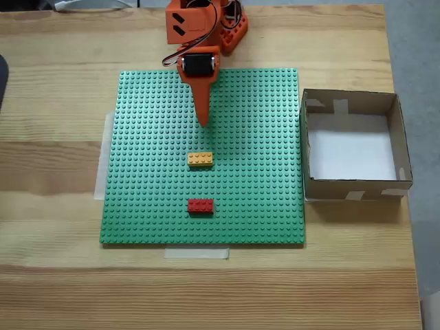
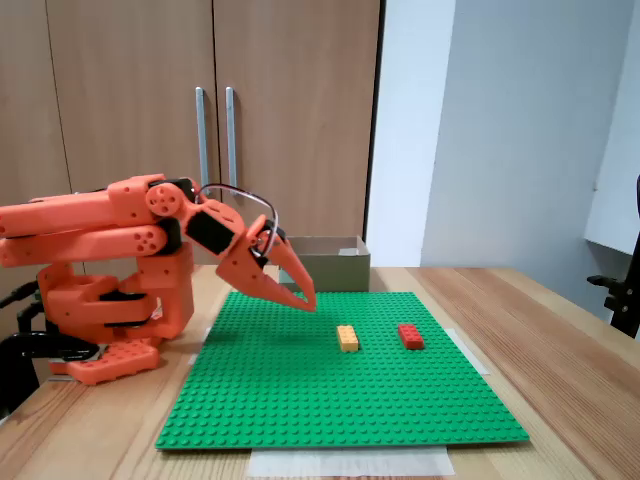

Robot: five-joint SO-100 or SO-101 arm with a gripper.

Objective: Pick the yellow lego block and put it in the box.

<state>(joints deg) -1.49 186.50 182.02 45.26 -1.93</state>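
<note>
Wooden surface carries green baseplate, frame centre. Box at right edge, touching baseplate. Orange arm enters from top centre; gripper fingers together, holding nothing, above baseplate. Yellow lego block sits mid-baseplate, just below gripper tip; red brick below it.

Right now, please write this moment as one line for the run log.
phase: idle | gripper: shut, empty, above green baseplate | yellow lego block: on baseplate, untouched | red brick: on baseplate | box: empty
</note>
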